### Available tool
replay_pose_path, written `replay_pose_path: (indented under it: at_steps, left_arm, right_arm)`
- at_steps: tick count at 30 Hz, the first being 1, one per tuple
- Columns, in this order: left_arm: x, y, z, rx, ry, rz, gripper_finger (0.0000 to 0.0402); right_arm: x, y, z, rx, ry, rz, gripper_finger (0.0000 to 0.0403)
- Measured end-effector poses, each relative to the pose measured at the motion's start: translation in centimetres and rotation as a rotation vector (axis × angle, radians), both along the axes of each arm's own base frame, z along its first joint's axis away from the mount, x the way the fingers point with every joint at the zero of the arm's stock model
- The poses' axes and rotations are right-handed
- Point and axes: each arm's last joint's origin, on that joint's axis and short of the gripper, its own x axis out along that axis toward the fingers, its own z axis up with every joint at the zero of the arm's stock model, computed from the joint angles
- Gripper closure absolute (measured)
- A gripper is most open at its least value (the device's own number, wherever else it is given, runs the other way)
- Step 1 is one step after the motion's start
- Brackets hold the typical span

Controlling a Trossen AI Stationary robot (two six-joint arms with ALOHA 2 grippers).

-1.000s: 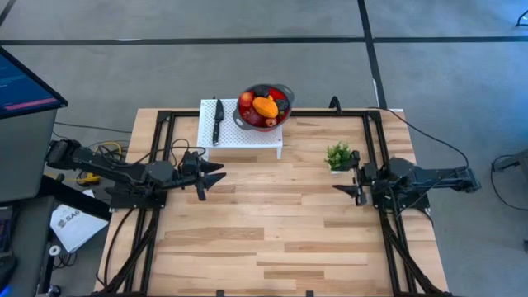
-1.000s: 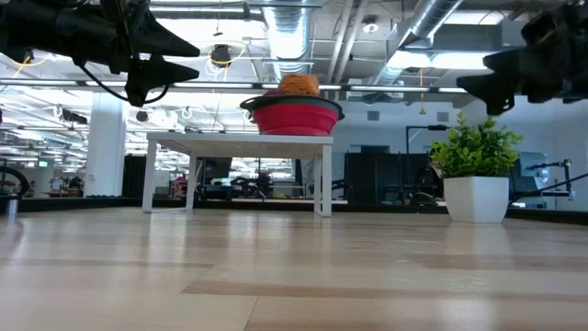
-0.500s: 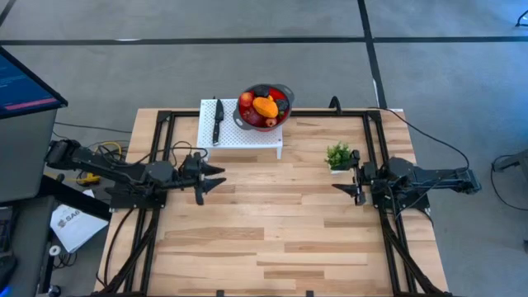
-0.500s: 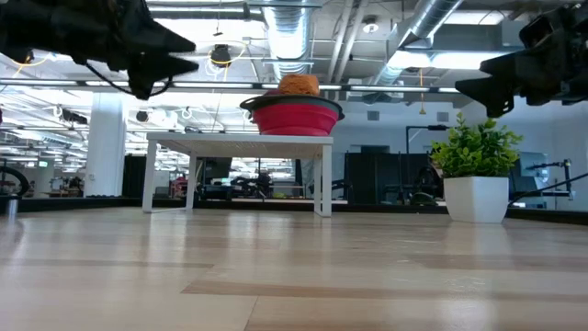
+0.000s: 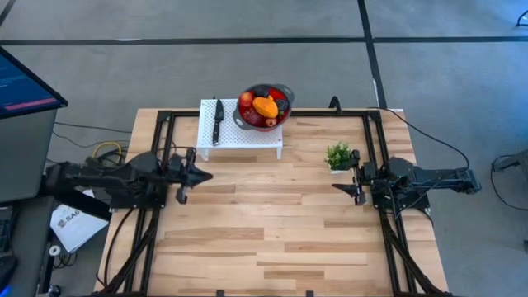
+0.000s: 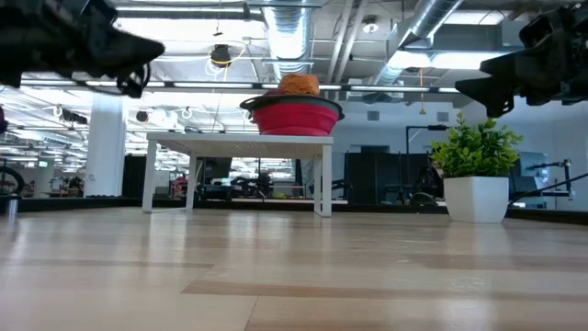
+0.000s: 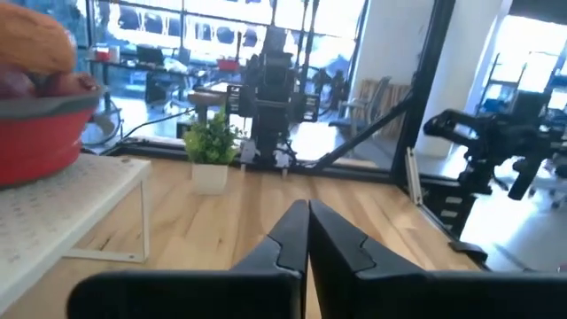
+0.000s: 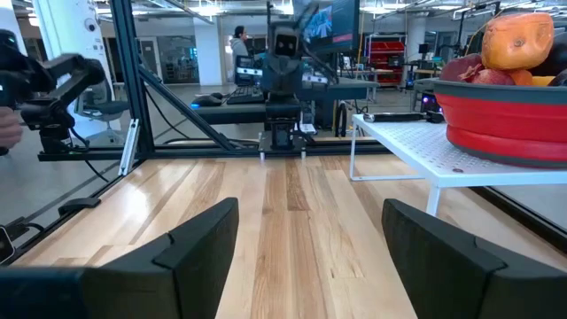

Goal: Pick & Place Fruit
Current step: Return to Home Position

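Observation:
The fruit (image 5: 264,106) lies heaped in a red bowl (image 5: 286,92) at the right end of a white perforated stand (image 5: 247,136) by the table's far edge. An orange piece (image 6: 298,85) tops the heap. My left gripper (image 5: 202,174) is shut and hovers over the table's left part, nearer than the stand and clear of it. My right gripper (image 5: 345,186) is open and hovers over the right part, beside the plant. In the right wrist view, the bowl (image 8: 514,111) is off to the right of the open fingers (image 8: 199,235).
A black-handled knife (image 5: 218,120) lies on the stand's left part. A small green plant in a white pot (image 5: 338,155) stands on the table just beyond my right gripper. Black frame rails run along the left, right and far edges. Bare wood spreads between the arms.
My left gripper has drawn back toward the table's left edge and its fingers have shut from open. The right arm, the bowl and the fruit have stayed still.

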Motion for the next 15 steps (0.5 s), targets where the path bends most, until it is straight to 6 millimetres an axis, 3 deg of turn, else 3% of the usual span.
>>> replay_pose_path:
  at_steps: [4,15]
  left_arm:
    - [-1.1,0.6,-1.7,0.006,-0.044,-0.015,0.0398]
    - [-1.6,-0.2,-1.5,0.129,-0.078,-0.046,0.04]
  right_arm:
    - [0.0,0.0,0.0,0.0,0.0,0.0,0.013]
    - [0.0,0.0,0.0,0.0,0.001,0.0,0.013]
